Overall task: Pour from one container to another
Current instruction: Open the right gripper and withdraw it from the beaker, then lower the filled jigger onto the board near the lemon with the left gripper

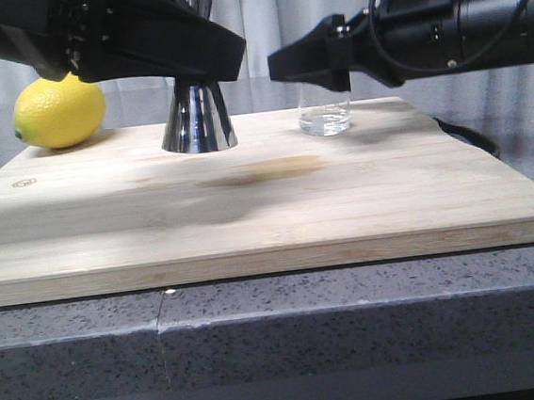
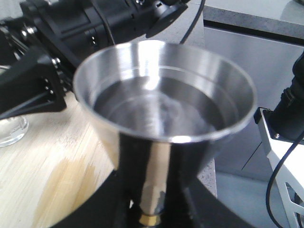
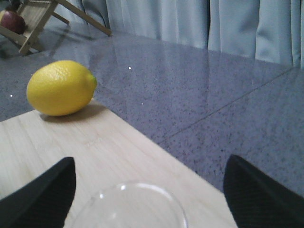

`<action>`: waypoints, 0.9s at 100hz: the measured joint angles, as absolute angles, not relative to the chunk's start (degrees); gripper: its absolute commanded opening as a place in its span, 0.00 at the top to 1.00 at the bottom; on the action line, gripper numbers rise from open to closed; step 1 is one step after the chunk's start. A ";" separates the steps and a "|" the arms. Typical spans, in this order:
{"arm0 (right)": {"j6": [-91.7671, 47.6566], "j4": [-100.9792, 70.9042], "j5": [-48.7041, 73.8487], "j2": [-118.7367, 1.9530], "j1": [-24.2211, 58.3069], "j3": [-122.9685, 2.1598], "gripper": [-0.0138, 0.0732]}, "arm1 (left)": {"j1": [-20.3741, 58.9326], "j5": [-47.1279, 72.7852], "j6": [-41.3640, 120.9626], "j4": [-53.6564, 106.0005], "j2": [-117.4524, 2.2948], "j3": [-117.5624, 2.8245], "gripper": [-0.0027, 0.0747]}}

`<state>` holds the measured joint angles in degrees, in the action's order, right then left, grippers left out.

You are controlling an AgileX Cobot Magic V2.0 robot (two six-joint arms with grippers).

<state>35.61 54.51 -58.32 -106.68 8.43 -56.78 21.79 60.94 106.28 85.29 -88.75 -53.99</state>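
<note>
Only our left wrist view is showing liquid filling the steel jigger (image 2: 164,111) — our left gripper (image 2: 152,209) is clamping its waist. Our right gripper (image 3: 147,190) is spreading wide around the glass beaker (image 3: 130,206) — untouching.

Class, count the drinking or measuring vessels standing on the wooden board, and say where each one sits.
1. The steel jigger is held in the air above the board, under the left arm; the glass beaker stands to its right, below the right gripper. None appears hidden.

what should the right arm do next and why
Probably draw the right tool straight back off the beaker: it stands open astride the beaker, which sits on the board looking nearly empty, and the jigger already seems to hold liquid.
</note>
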 measured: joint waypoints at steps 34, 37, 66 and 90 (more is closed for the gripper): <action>35.61 54.46 -65.08 -100.04 8.43 -64.28 0.18 | 21.79 59.18 107.15 86.07 -88.75 -53.99 0.99; 35.61 54.46 -65.56 -98.61 8.43 -64.61 0.18 | 21.79 58.59 107.91 86.37 -88.75 -53.99 0.99; 35.71 54.69 -67.41 -81.82 9.35 -64.98 0.18 | 20.41 55.47 116.98 93.86 -88.87 -53.99 0.99; 35.71 55.14 -66.31 -71.79 9.35 -65.06 0.18 | 14.12 56.64 118.73 96.61 -90.17 -53.99 0.99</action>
